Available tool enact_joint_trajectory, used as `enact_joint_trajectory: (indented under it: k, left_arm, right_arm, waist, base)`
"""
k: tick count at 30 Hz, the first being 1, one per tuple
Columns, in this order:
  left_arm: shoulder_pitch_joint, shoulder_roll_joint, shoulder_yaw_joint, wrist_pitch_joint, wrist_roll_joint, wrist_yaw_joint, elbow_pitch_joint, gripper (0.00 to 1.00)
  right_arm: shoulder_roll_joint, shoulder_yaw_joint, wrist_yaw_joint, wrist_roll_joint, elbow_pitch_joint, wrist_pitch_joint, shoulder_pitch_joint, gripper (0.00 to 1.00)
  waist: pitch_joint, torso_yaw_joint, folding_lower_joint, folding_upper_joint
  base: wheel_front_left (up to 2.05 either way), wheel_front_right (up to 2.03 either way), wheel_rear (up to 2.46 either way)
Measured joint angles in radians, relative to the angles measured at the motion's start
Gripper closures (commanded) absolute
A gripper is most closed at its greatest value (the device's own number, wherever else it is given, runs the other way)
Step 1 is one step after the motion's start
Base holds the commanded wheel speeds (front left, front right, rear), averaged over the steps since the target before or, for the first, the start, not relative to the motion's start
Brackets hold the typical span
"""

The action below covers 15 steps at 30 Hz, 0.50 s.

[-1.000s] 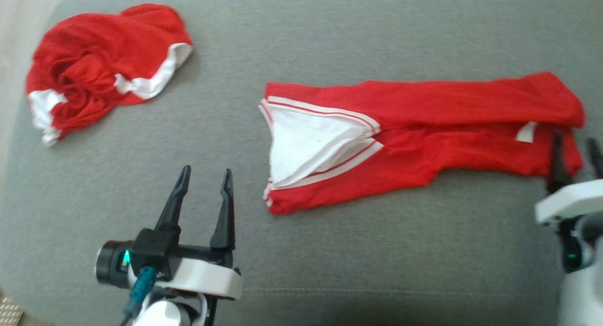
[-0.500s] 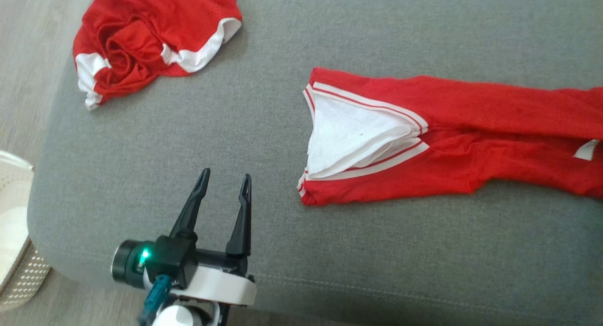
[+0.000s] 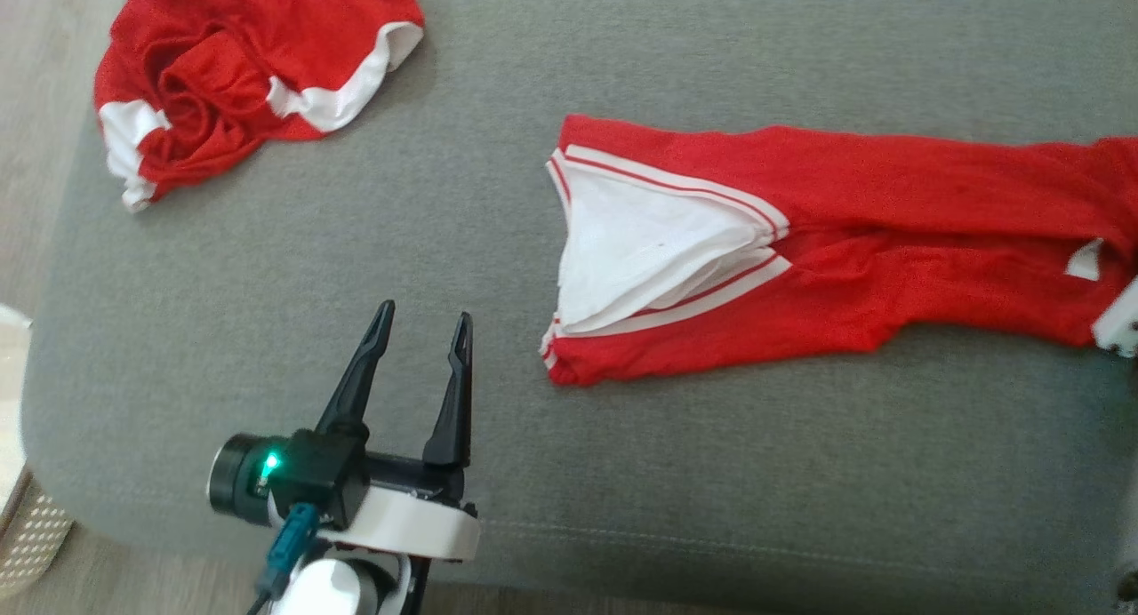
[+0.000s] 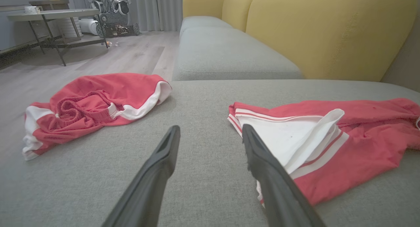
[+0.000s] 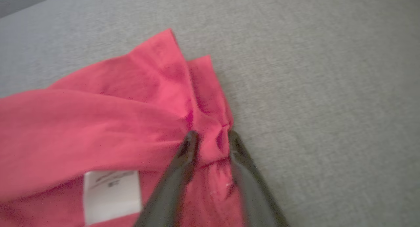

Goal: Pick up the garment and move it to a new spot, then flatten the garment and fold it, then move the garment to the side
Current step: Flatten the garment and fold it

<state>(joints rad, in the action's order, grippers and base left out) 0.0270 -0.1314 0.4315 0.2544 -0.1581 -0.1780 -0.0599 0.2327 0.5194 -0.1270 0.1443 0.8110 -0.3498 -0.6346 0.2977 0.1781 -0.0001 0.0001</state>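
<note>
Right gripper (image 5: 210,136) was closing on a bunched end corner of the garment (image 5: 131,115), near its white label (image 5: 111,194). Left gripper (image 3: 422,315) hung open and empty over the grey cushion (image 3: 622,473), just beside the garment's white-trimmed end. The garment lay long and roughly flat; 1 other crumpled red garment (image 3: 240,73) sat well apart. To fold well, the left should probably grab the near end too, then both lift evenly. Versus 1.0 s earlier, the whole head view had shifted, so the camera moved; the garment's shape matched.
</note>
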Motion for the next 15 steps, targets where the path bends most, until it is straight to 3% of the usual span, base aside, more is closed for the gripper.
enact_joint_trajectory:
  k: [6,13,15]
  left_arm:
    - [-0.004,0.012,-0.026,0.001,0.021,0.023,0.003,0.00]
    - [-0.004,0.020,-0.038,0.001,0.041,0.055,0.003,0.00]
    - [-0.004,0.026,-0.046,0.001,0.041,0.059,0.003,0.00]
  right_arm:
    - [0.013,-0.075,0.000,-0.031,-0.075,0.012,0.075,1.00]
    - [0.160,-0.155,0.000,0.008,-0.310,-0.019,0.130,1.00]
    - [0.169,-0.179,0.000,0.008,-0.386,-0.044,0.131,1.00]
  waist:
    - [-0.019,-0.054,0.0000,0.0000]
    - [-0.023,-0.114,0.0000,0.0000]
    - [-0.021,-0.122,0.0000,0.0000]
  base:
    - [0.00,0.00,0.00]
    - [0.00,0.00,0.00]
    - [0.00,0.00,0.00]
